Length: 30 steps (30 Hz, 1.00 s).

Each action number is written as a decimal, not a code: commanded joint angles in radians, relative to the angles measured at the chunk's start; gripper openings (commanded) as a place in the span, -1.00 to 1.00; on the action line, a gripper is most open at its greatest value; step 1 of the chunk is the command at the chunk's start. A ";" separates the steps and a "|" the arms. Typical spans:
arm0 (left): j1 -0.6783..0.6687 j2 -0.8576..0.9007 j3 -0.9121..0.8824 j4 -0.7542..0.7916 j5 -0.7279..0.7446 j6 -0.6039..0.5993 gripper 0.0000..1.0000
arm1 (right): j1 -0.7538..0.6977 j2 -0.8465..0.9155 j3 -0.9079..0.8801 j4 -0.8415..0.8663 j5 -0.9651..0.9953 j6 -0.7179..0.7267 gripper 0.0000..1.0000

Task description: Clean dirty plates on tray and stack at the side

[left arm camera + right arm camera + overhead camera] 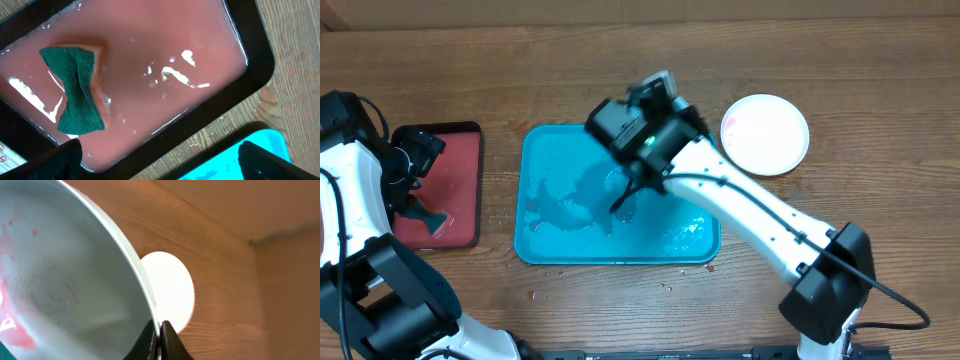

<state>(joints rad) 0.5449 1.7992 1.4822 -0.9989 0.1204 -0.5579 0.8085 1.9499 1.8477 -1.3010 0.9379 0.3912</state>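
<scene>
My right gripper is shut on the rim of a pale-rimmed plate with a red smear, held steeply tilted over the teal tray. In the overhead view the arm hides most of this plate. A white plate lies on the table right of the tray and also shows in the right wrist view. No third plate shows. My left gripper is open and empty over the corner of the black tray of pink water, near a green sponge lying in it.
The black tray stands left of the teal tray and holds pink soapy water. The teal tray's floor is wet, and its corner shows in the left wrist view. Water drops lie on the wood in front of it.
</scene>
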 commanded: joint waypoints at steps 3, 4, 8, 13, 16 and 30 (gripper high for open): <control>0.005 -0.016 0.018 0.002 0.011 0.008 0.99 | -0.163 -0.008 0.016 0.093 -0.186 0.156 -0.92; 0.005 -0.016 0.018 0.002 0.011 0.008 1.00 | -0.213 -0.008 0.016 0.102 -0.276 0.156 -0.92; 0.005 -0.016 0.018 0.002 0.011 0.008 0.99 | -0.414 -0.008 0.016 0.120 -0.631 0.155 -0.92; 0.005 -0.016 0.018 0.002 0.011 0.008 0.99 | -0.684 -0.008 0.006 0.084 -0.884 0.155 -0.92; 0.005 -0.016 0.018 0.002 0.011 0.008 1.00 | -0.800 -0.008 -0.034 0.080 -0.912 0.155 -0.92; 0.005 -0.016 0.018 0.002 0.011 0.008 1.00 | -0.869 -0.016 -0.294 0.236 -0.942 0.125 -0.19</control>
<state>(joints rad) 0.5453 1.7992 1.4822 -0.9993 0.1215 -0.5579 -0.0830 1.9530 1.5517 -1.0637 0.0200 0.5201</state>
